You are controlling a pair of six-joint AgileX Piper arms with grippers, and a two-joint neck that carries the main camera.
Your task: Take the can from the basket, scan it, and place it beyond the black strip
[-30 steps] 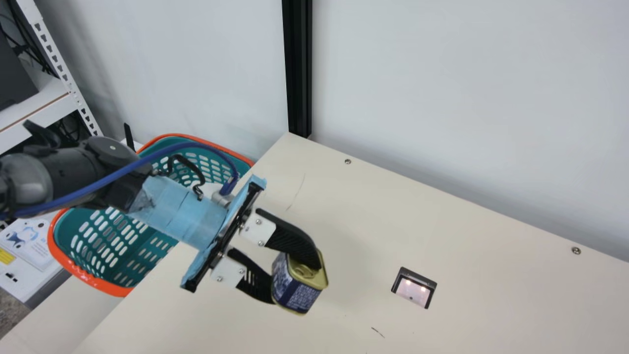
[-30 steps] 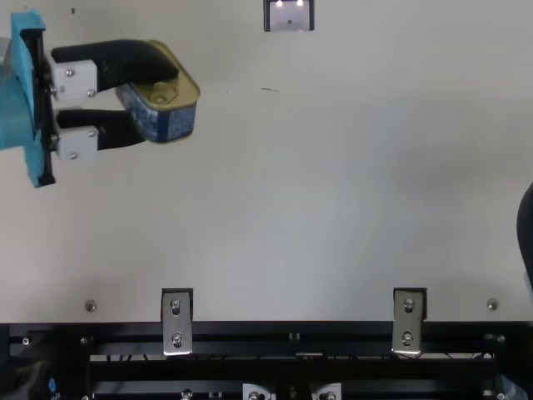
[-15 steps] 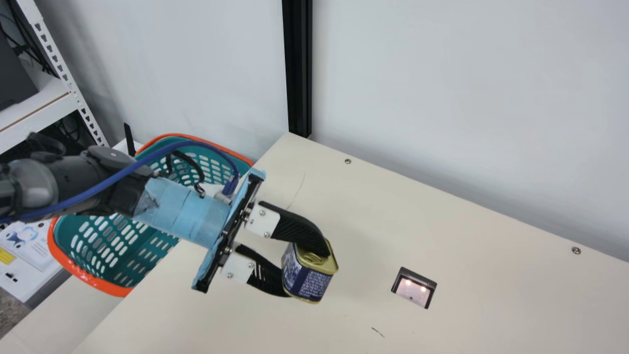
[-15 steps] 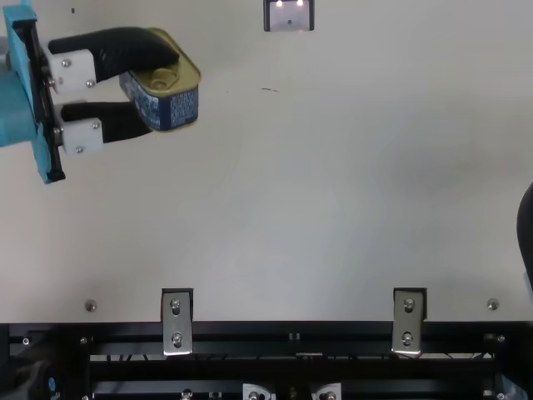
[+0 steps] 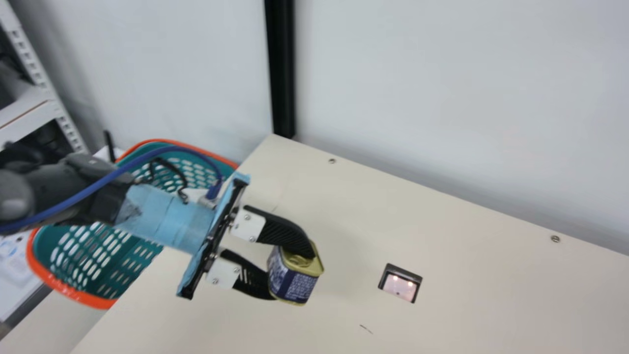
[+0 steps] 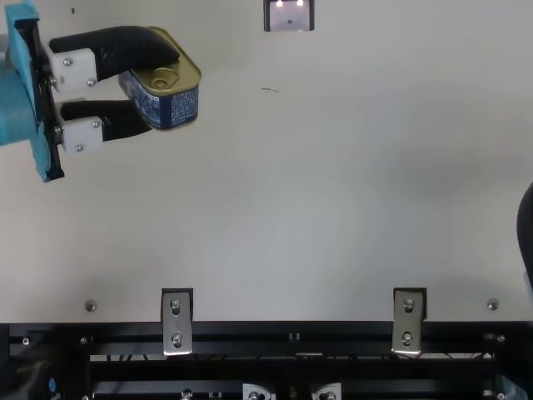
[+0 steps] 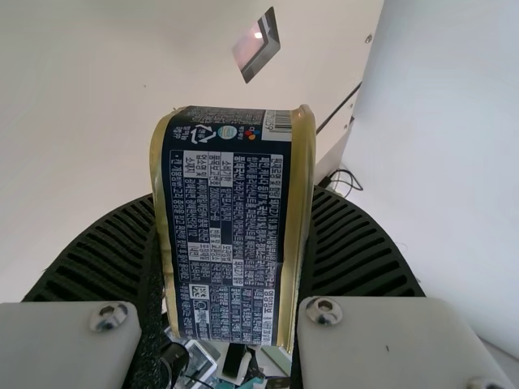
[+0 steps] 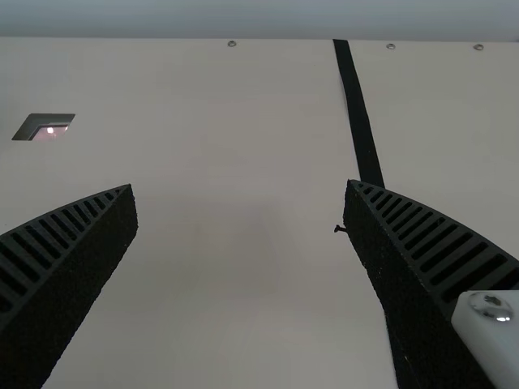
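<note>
Basket (image 5: 49, 281) partly hidden behind left arm (image 5: 164, 219); shelf (image 5: 32, 117) blurred, cut off.

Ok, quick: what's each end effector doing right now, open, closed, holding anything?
Left end effector: closed on the can, a finger on each side.
Right end effector: open, nothing between its fingers.

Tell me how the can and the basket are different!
The can is small, but the basket is much bigger. The can is dark blue and gold with writing on it, while the basket is teal and orange and full of holes. My left claw holds the can, but the basket sits beside the table. Both have rounded corners.
</note>
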